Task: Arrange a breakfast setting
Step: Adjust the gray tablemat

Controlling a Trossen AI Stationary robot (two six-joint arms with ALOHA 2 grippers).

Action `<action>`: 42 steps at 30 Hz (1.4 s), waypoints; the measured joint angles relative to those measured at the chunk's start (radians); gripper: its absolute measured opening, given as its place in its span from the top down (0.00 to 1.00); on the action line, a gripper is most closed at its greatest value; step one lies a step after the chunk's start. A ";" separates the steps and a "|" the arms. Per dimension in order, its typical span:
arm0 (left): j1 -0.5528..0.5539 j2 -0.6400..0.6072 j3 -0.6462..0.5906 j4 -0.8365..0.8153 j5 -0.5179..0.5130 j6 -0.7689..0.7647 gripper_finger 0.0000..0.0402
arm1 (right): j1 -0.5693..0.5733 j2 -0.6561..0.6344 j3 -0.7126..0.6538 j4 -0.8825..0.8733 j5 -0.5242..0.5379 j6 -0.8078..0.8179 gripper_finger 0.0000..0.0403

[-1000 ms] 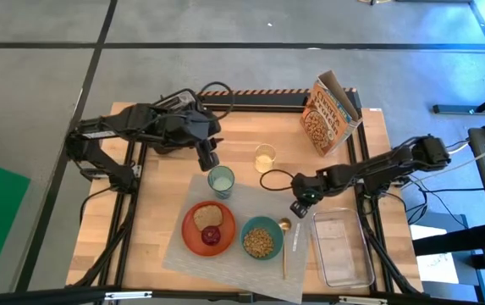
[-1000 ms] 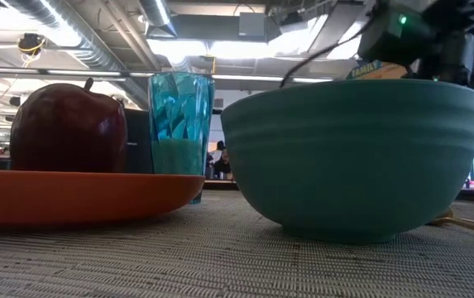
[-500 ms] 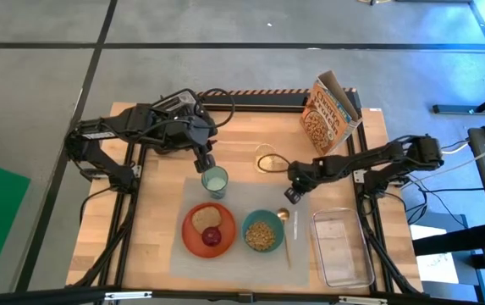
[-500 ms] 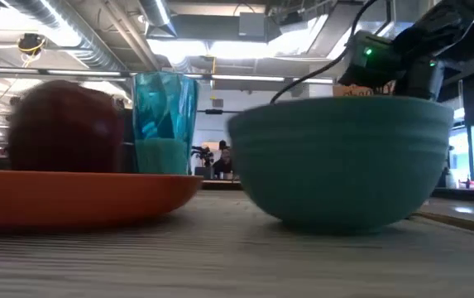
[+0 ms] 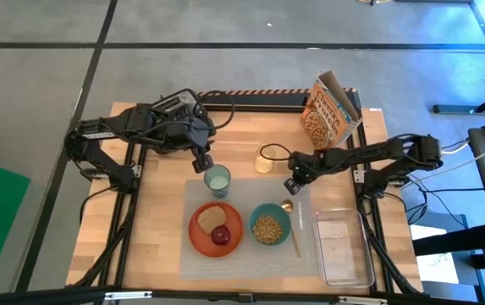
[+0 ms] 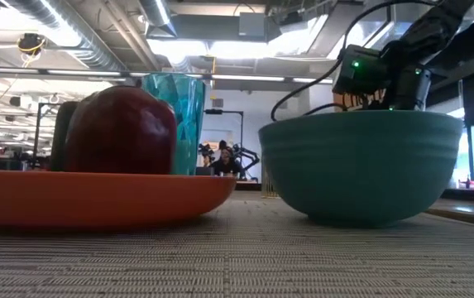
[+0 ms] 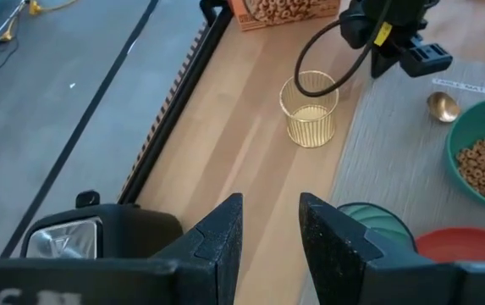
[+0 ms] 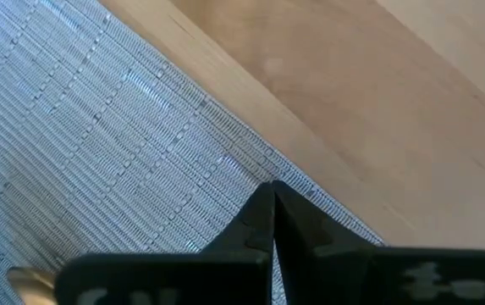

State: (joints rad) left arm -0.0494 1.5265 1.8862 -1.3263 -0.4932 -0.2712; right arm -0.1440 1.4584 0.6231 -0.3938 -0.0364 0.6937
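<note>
High view: the right claw (image 5: 292, 186), pressed together, pinches the grey placemat (image 5: 250, 258) at its far right corner. Left claw (image 5: 201, 163), part spread and holding nothing, hangs beside the green-tinted glass (image 5: 217, 180).

My left arm reaches in from the table's left edge, elbow bent, and my left hand (image 5: 201, 161) hangs with its fingers (image 7: 221, 237) parted by a narrow gap, nothing between them. My right arm stretches long from the right side toward the middle, and my right hand (image 5: 292, 184) points down, fingertips (image 8: 274, 222) pressed tight together.
</note>
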 joint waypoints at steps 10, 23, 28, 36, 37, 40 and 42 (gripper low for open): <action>0.000 0.000 0.000 -0.006 -0.020 -0.012 0.72 | 0.079 -0.100 0.136 -0.186 0.019 0.002 1.00; -0.138 -0.060 -0.435 0.009 0.075 -0.363 0.72 | 0.229 -0.104 0.037 -0.131 -0.018 0.088 1.00; -0.210 -0.199 -0.605 0.082 0.102 -0.525 0.72 | 0.229 -0.104 0.004 -0.044 -0.028 0.121 1.00; -0.253 -0.393 -0.985 0.454 0.047 -0.646 0.74 | 0.229 -0.104 0.005 -0.025 -0.016 0.110 1.00; -0.253 -0.397 -1.039 0.519 0.055 -0.647 0.76 | 0.229 -0.104 0.005 -0.025 -0.016 0.110 1.00; -0.250 -0.397 -1.174 0.669 0.081 -0.664 0.80 | 0.229 -0.104 0.005 -0.026 -0.008 0.111 1.00; -0.238 -0.393 -1.251 0.747 0.096 -0.693 0.84 | 0.229 -0.104 0.005 -0.026 -0.008 0.116 1.00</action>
State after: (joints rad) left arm -0.2870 1.1338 0.6354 -0.5796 -0.3967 -0.9638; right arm 0.0849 1.3548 0.6281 -0.4194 -0.0448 0.8097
